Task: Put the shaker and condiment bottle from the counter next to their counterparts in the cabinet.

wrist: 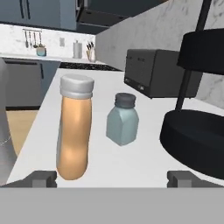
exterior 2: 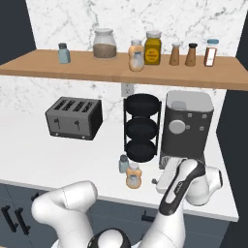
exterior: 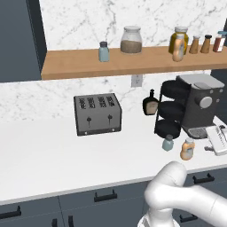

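- Tool [wrist: 112, 178] spread wide, holding nothing, low over the surface [exterior: 44, 155]
- Bottle [wrist: 75, 127] stands just beside the shaker [wrist: 122, 119], near the rack [wrist: 197, 135]
- Risk: a finger could clip the shaker and topple it

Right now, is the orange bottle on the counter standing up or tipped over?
Upright. The orange bottle stands on its base on the counter, cap on top, beside the shaker.

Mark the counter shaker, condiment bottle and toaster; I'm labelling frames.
shaker [wrist: 122, 124], hand view, on its pale body.
condiment bottle [wrist: 74, 131], hand view, on its amber body.
toaster [exterior: 97, 113], left base view, on its front face.
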{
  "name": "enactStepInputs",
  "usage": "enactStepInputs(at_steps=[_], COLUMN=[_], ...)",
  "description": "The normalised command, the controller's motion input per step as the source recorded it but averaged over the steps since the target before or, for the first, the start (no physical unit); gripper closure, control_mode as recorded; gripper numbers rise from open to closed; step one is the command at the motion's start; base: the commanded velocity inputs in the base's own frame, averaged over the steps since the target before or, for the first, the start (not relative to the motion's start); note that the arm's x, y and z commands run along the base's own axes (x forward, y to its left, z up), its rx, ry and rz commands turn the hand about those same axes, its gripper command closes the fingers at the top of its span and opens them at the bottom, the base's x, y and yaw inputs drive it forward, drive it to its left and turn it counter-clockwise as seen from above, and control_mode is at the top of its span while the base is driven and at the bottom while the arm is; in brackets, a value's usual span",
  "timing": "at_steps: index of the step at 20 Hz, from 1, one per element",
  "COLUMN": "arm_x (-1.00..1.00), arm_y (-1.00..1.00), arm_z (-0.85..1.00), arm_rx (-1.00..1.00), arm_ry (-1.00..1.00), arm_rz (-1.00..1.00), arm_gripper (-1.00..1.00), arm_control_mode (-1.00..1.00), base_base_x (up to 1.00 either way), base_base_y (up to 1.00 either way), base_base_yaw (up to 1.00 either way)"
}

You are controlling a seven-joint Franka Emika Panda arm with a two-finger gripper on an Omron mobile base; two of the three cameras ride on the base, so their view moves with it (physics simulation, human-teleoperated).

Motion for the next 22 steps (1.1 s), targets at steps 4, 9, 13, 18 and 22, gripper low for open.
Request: enactStepInputs(at_steps=[4, 9, 13, 18, 22], arm_x=[0.00, -0.04, -0.50, -0.28, 0.01], arm_y=[0.00, 0.10, 0.01, 0.29, 0.10], arm_z=[0.00, -0.01, 0.00, 0.00, 0.00], arm_rx=[0.00, -0.04, -0.07, -0.06, -0.01], arm_ry=[0.00, 0.05, 0.00, 0.00, 0.00], arm_rz=[0.00, 0.00, 0.04, 0.05, 0.01], arm_gripper=[-1.00, -1.00, -1.00, -1.00, -1.00], arm_control_mode=[-1.00, -1.00, -1.00, -1.00, -1.00], base_base_x=[0.00, 0.00, 0.00, 0.00, 0.00], base_base_y=[0.00, 0.00, 0.00, 0.00, 0.00], base_base_yaw=[0.00, 0.00, 0.00, 0.00, 0.00])
